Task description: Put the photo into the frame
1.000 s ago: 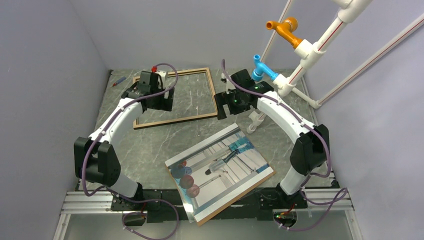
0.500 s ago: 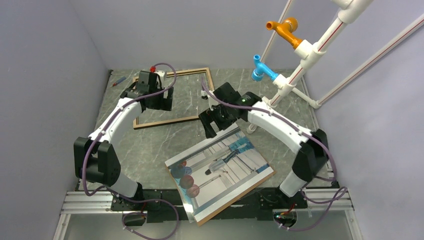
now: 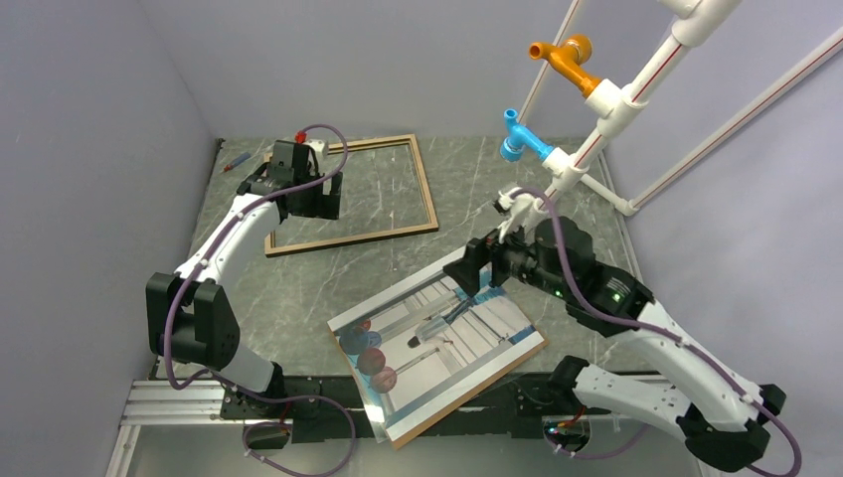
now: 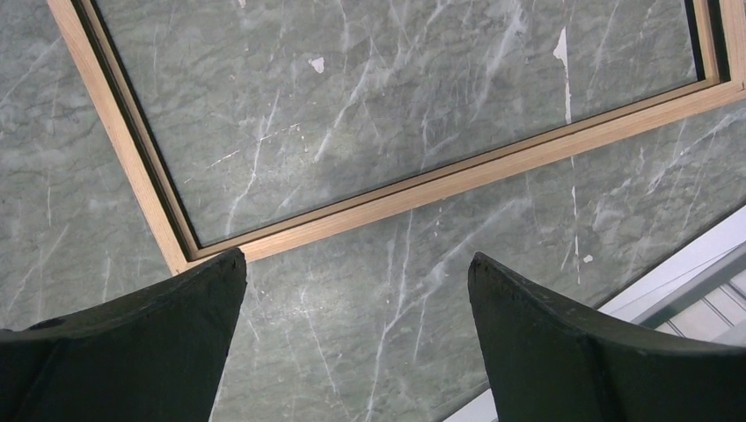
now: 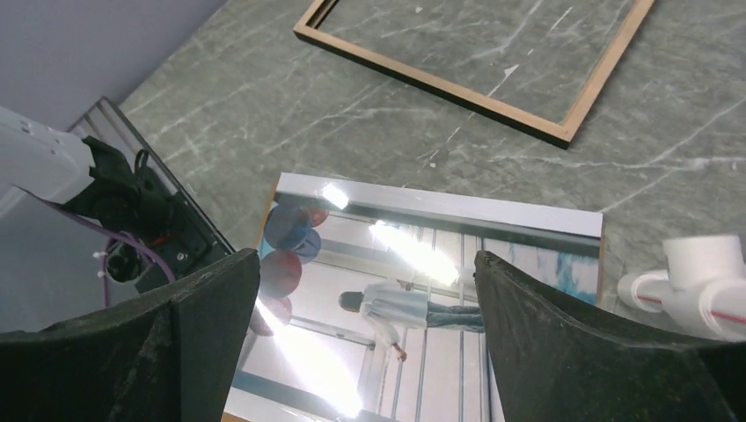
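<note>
Table (image 3: pixel 328 288): grey-green marble top, closed in by walls on the left, back and right.
Frame position (image 3: pixel 368 237): lies flat at the far left of the table with its light wood face up. The far rail is near the back wall. Bare marble shows inside the rails.
Frame edges (image 4: pixel 457 176): thin rails with a dark inner lip. The near-left corner joint is visible in the left wrist view.
Photo position (image 3: pixel 437 343): lies flat, picture side up, at the near centre and turned at an angle to the table edges. Its nearest corner juts past the table's near edge.
Clearance: a strip of bare marble separates the photo (image 5: pixel 413 290) from the frame (image 5: pixel 440 83), and the two do not touch.
Obstruction: a white pipe rack (image 3: pixel 572 149) stands at the far right, and one pipe end (image 5: pixel 695 281) sits just beside the photo's far corner.
Photo appearance: a figure in a white-and-blue corridor, with red and blue spheres at one end. The surface is glossy with bright glare patches.
Underlay: a brown board edge (image 3: pixel 477 388) shows under the photo's near-right side.
Left gripper (image 3: pixel 306 199): above the frame's near-left corner, with its fingers (image 4: pixel 132 352) spread wide and holding nothing.
Right gripper (image 3: pixel 477 268): above the photo's far edge, with its fingers (image 5: pixel 598 352) spread wide and holding nothing.
</note>
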Controlling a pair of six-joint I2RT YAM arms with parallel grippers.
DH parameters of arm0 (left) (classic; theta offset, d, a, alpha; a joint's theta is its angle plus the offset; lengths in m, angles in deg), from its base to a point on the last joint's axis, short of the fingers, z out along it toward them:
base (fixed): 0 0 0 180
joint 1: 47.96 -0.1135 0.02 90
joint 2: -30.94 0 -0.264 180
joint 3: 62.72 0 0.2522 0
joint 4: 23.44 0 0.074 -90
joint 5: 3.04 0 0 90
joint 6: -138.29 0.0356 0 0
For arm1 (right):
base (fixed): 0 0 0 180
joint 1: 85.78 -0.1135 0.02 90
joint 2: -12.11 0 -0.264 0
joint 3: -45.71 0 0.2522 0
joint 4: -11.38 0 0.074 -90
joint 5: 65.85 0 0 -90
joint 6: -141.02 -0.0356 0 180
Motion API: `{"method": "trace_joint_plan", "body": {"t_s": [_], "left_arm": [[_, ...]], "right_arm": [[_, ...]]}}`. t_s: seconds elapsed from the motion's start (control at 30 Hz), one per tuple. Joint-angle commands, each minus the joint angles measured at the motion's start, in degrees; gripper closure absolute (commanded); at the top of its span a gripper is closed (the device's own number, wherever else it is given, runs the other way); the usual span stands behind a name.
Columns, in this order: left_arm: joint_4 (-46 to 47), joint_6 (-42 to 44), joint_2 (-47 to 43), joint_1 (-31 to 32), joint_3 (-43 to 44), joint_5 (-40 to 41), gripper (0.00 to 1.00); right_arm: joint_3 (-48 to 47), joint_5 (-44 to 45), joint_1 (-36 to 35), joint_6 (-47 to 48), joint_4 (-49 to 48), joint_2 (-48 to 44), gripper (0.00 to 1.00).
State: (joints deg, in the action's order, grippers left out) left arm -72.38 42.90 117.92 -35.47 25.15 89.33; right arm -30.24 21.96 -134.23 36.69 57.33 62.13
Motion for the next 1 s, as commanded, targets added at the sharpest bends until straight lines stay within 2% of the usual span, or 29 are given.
{"method": "trace_joint_plan", "body": {"t_s": [0.0,0.1,0.27,0.5,0.63,0.8,0.97], "left_arm": [[-0.20,-0.72,0.42,-0.36,1.99,-1.38,0.01],[0.14,-0.69,-0.11,-0.36,1.87,-2.32,0.01],[1.63,0.89,-1.78,-0.38,0.62,-5.21,0.01],[1.17,0.91,-1.63,-0.36,0.97,-5.00,0.01],[1.16,0.82,-1.71,-0.36,0.82,-5.00,0.01],[1.14,0.86,-1.57,-0.36,0.78,-4.52,0.01],[0.98,0.89,-1.37,-0.37,0.97,-4.50,0.01]], "right_arm": [[3.05,6.72,-0.38,-4.45,-1.54,-7.17,0.07],[2.39,10.50,-0.36,-6.51,2.22,-9.56,0.08],[-1.58,14.98,-0.34,-11.42,11.74,-6.95,0.08],[-4.87,30.50,-0.38,-22.16,26.47,-6.04,0.12],[-2.73,37.06,-0.40,-24.36,26.50,-9.11,0.28],[2.11,41.24,-0.32,-24.54,21.10,-13.65,0.32],[1.49,47.49,-0.40,-31.59,29.86,-11.34,0.38]]}}
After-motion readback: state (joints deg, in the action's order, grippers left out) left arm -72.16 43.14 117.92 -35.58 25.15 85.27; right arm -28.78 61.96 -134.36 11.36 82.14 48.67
